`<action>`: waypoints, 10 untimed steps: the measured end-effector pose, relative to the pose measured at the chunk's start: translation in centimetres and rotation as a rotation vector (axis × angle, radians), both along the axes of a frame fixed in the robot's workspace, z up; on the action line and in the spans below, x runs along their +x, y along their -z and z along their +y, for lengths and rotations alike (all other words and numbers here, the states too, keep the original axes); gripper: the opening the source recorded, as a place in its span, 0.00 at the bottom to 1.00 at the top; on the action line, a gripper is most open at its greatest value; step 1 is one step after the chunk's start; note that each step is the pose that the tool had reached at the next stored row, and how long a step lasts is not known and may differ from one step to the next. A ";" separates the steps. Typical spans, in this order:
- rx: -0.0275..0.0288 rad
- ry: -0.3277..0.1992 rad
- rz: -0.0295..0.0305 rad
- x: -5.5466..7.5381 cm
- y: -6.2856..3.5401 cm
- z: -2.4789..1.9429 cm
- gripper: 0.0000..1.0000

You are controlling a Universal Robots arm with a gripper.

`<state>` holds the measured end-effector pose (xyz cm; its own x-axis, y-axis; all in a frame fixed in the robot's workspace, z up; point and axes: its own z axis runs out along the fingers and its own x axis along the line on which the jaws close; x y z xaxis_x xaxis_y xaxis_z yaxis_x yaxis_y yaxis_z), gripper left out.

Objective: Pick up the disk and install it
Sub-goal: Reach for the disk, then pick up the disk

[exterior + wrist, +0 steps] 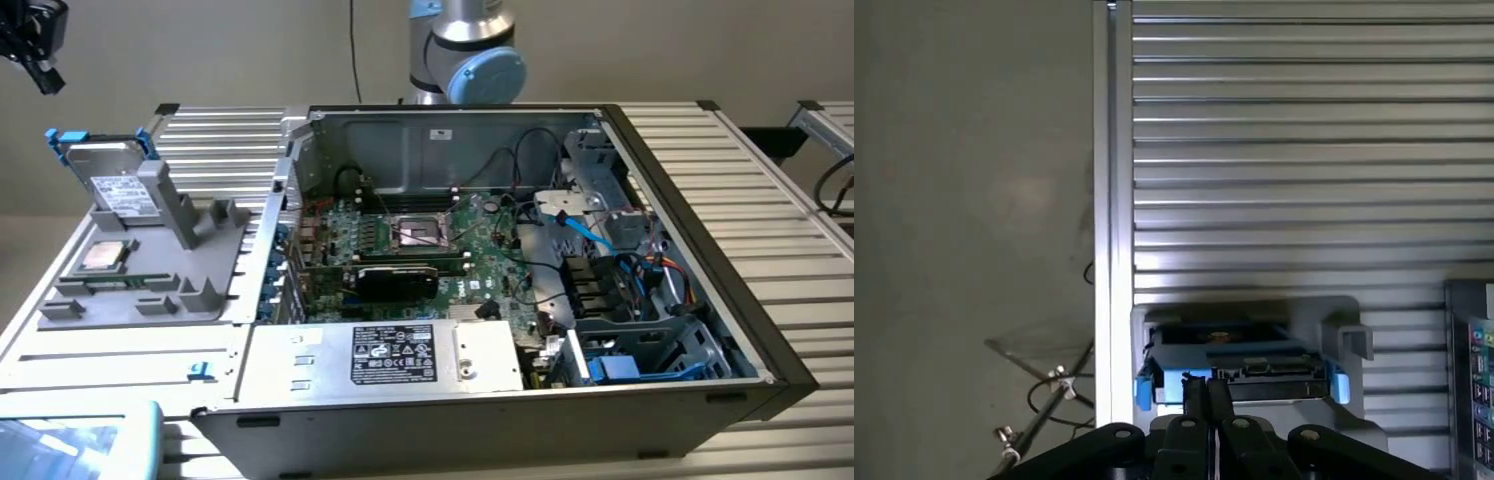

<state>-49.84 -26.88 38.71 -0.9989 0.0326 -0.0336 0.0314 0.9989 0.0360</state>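
— Hanging above the far corner of the slatted table (727, 170), the gripper (1205, 388) has its two black fingers pressed together with nothing between them. Does that stand as the opening line?

— It stands. In the exterior view the gripper sits at the upper left edge of the picture, well apart from the open computer case (400, 150).

— And the disk?

— The disk (120, 190) is outside the case. It stands on edge in the grey fixture (200, 225) beside the case, on the exterior view's left. It leans back a little, its white label faces out, and its blue carrier frame shows at both upper corners.

— Which way does it lie from the fingers?

— Below them. The exterior view puts it under the gripper and a little toward that view's right. The wrist view looks past the closed fingertips straight onto the disk's upper end, which lies just beyond them and slightly off to one side.

— Its long axis?

— As far as I can judge, it runs up and down, pointing roughly back at the gripper. The short upper end is what faces the fingers. The wider span of that end runs the same way as the two fingers stand side by side, not across them.

— Anything close enough to confuse a reader?

— A small square CPU chip (104, 257) lies flat on the same fixture, just in front of the disk. It is apart from the disk and easily told from it.
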 end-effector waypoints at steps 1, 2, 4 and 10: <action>0.0002 0.000 0.0005 0.0 0.00 0.00 0.11; 0.0006 0.000 0.0011 0.0 0.01 0.00 0.11; 0.0010 -0.001 0.0025 0.0 0.00 0.00 0.11; 0.0026 -0.002 0.0061 0.0 0.00 0.01 0.11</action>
<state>-49.84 -26.87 38.71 -0.9991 0.0311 -0.0273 0.0300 0.9988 0.0384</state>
